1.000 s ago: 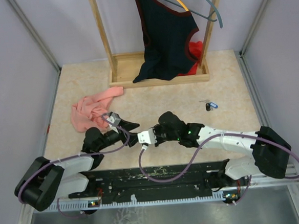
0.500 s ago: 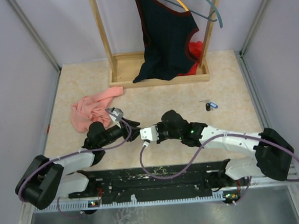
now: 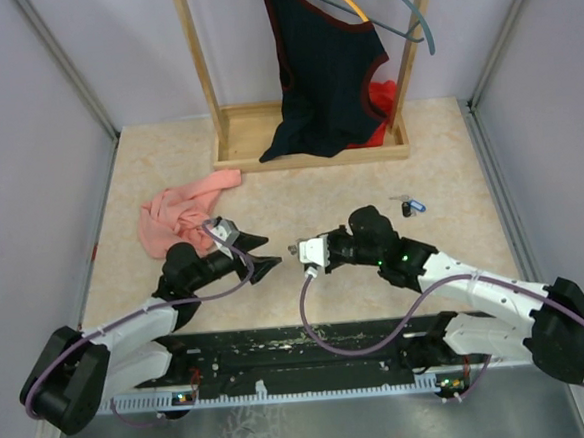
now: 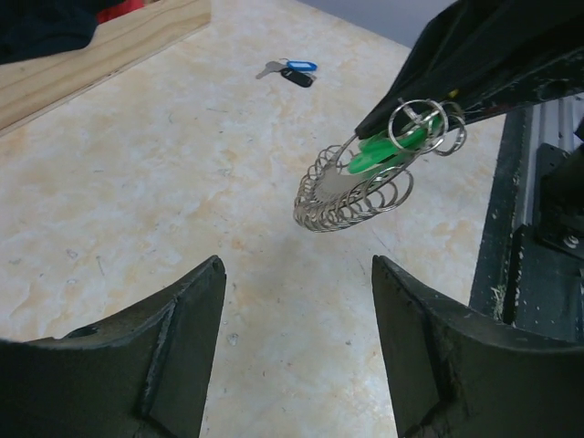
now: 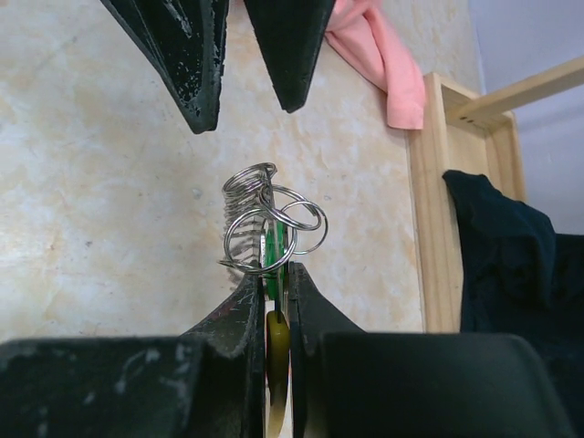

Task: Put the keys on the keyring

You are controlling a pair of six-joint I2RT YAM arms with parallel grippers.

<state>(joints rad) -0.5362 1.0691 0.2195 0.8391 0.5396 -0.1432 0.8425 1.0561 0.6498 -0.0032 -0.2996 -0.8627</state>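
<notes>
Pulling apart: the right gripper point(image 3: 297, 250), carrying the keyring point(image 4: 354, 187) and a green key point(image 4: 379, 151), has drawn back to the right and a little toward the far side of the table. Its arm has swung outward, the elbow now nearer the right wall. A second ago it met the left gripper point(image 3: 273, 252); now bare tabletop shows between them. The left jaws, narrower half a second ago, have spread wide again, and the left arm's elbow has sunk toward the near left corner.
</notes>
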